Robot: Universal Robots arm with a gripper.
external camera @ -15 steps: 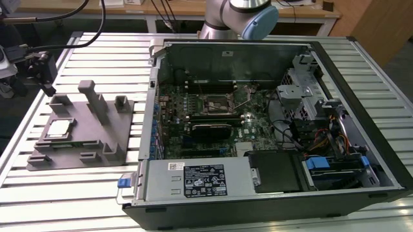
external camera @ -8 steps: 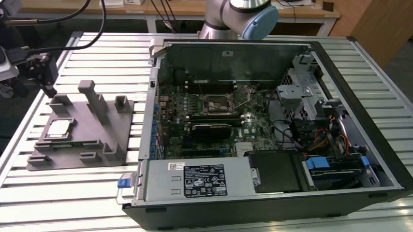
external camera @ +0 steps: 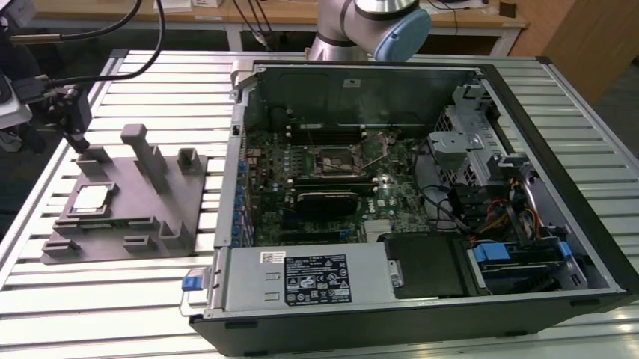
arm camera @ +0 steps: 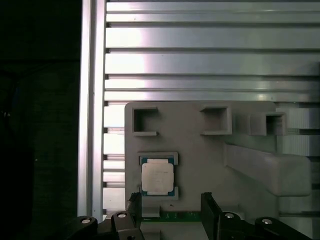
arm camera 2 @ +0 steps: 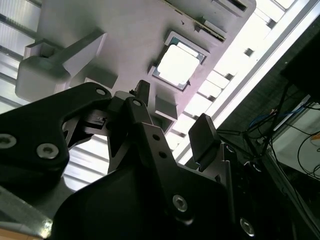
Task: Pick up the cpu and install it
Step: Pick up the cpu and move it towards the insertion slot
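Observation:
The cpu (external camera: pixel 92 200), a small square chip with a pale silver top, lies flat in a shallow recess of the grey plastic fixture (external camera: pixel 140 217) on the exterior view's left. My gripper (external camera: pixel 76 140) hangs over the fixture's far end, a little beyond the cpu and apart from it. In both wrist views the cpu (arm camera 2: pixel 178 63) (arm camera: pixel 157 177) sits just ahead of my gripper (arm camera 2: pixel 172 117) (arm camera: pixel 170 202). The black fingers (arm camera 2: pixel 202 137) stand open with nothing between them. The motherboard's cpu socket (external camera: pixel 334 158) lies uncovered inside the open computer case (external camera: pixel 559 224).
The fixture carries several upright posts (external camera: pixel 148 157) close to my gripper. The slatted metal table (external camera: pixel 100 299) holds both fixture and case. A silver-grey power supply (external camera: pixel 299 280) and drive cables (external camera: pixel 499 217) fill the case's near side. The arm's base (external camera: pixel 370 22) stands behind the case.

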